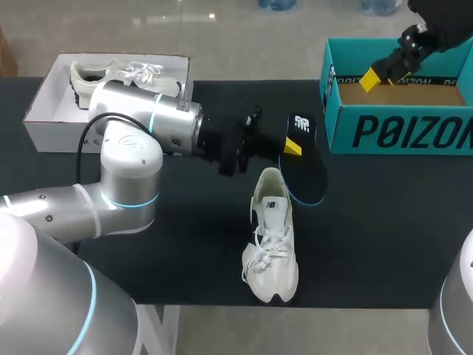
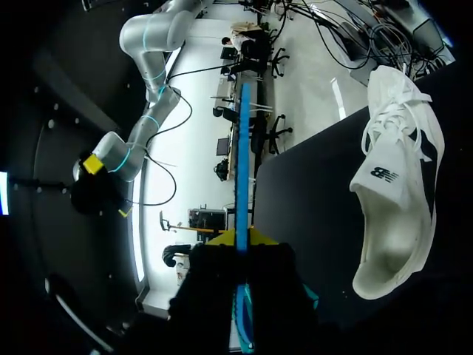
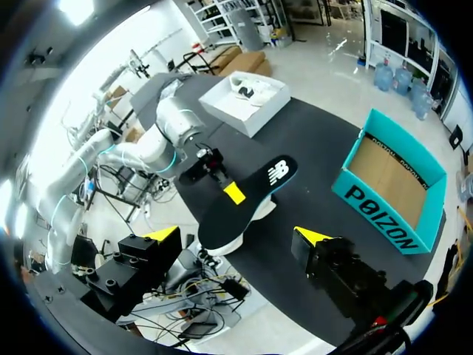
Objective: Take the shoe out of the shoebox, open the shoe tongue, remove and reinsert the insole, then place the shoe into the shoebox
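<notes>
the white shoe (image 1: pixel 272 240) lies nearest on the black desk (image 1: pixel 369 244), toe toward the near edge and heel pointing far. just beyond it, right of the heel, the left end effector (image 1: pixel 290 146) reaches in from the left, clamped on the dark insole (image 1: pixel 304 174). at far right stands the open teal shoebox (image 1: pixel 399 129). the right end effector (image 1: pixel 372 77) hangs over it, its 2 fingers spread wide and holding nothing. at far left a white box (image 1: pixel 44 111) holds 1 more white shoe.
</notes>
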### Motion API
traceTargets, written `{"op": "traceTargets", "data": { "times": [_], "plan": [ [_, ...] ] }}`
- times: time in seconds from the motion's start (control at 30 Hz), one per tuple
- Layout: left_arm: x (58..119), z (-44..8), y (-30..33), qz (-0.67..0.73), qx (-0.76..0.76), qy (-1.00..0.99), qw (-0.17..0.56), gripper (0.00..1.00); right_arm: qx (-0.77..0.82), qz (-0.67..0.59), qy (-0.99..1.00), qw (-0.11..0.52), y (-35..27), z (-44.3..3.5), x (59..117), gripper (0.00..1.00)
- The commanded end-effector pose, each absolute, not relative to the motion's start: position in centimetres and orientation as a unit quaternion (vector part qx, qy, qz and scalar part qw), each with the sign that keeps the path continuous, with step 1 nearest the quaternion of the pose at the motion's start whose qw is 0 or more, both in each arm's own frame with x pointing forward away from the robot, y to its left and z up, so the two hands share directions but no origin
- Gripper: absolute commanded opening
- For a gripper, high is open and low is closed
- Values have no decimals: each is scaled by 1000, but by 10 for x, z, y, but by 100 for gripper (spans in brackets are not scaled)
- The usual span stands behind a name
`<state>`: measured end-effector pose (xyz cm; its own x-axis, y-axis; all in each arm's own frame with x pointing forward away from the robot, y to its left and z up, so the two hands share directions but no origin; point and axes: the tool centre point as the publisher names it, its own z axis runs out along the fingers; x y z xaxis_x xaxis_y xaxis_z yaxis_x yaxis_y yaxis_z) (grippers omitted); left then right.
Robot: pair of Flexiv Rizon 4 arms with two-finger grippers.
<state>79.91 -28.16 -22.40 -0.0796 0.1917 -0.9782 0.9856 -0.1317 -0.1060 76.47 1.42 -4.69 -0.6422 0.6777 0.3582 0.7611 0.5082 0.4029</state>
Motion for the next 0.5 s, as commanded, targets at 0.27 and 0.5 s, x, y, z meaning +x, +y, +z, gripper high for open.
{"op": "traceTargets", "data": {
  "times": [0.27, 0.5],
  "plan": [
    [798, -229, -287, -486, 549, 551, 399, 0, -447, -255, -856, 58, 16, -35, 761, 100],
    [798, -229, -287, -486, 549, 551, 399, 0, -447, -255, -856, 58, 16, -35, 761, 100]
  ]
}}
